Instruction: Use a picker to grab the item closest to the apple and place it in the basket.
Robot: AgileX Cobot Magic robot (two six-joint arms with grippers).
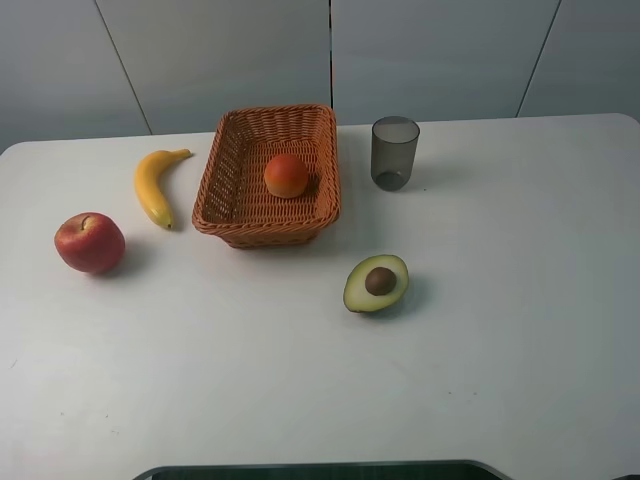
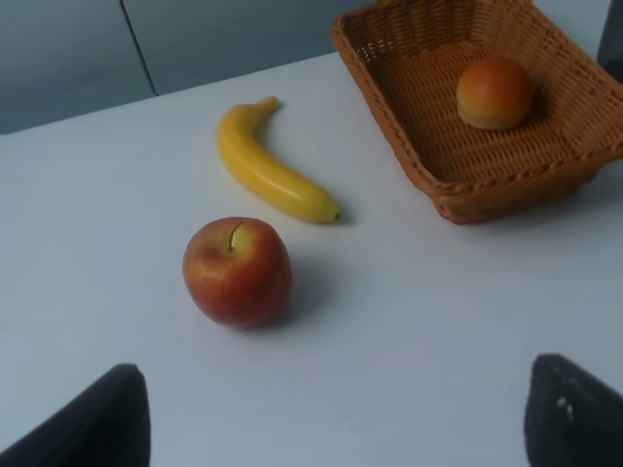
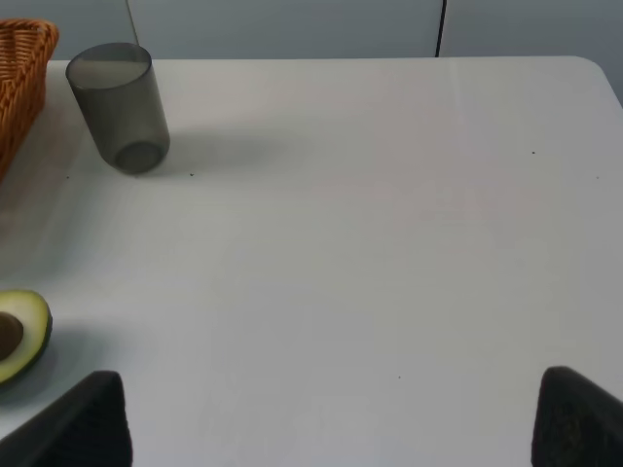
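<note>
The task stands at its opening step: nothing is gripped, and no item has yet been approached. The apple point(image 1: 90, 242) sits on the white tabletop point(image 1: 500, 350) toward the left, and the item closest to it is the banana point(image 1: 157, 184), lying just beyond it with its dark tip pointing toward the apple and its stem end angled toward the basket point(image 1: 225, 215). The basket stands just beside the banana on the other side and already holds an orange-coloured fruit point(image 1: 286, 175); half an avocado point(image 1: 377, 283) and a grey cup point(image 1: 395, 152) lie further right, well apart from the apple. The left end effector point(image 2: 331, 409) is released, its two dark fingertips point(image 2: 574, 413) spread wide at the frame corners, hovering short of the apple. The right end effector point(image 3: 331, 418) is likewise spread apart over bare tabletop, with the avocado to one side. In my judgement the left arm is the better placed: the next move calls for reaching past the apple, aligning across the banana's narrow middle and closing there. Open room around the banana is adequate on the far side; the apple and the basket wall are the nearest obstructions. The basket rim must be cleared on transfer, and the free floor beside the fruit inside looks sufficient.
</note>
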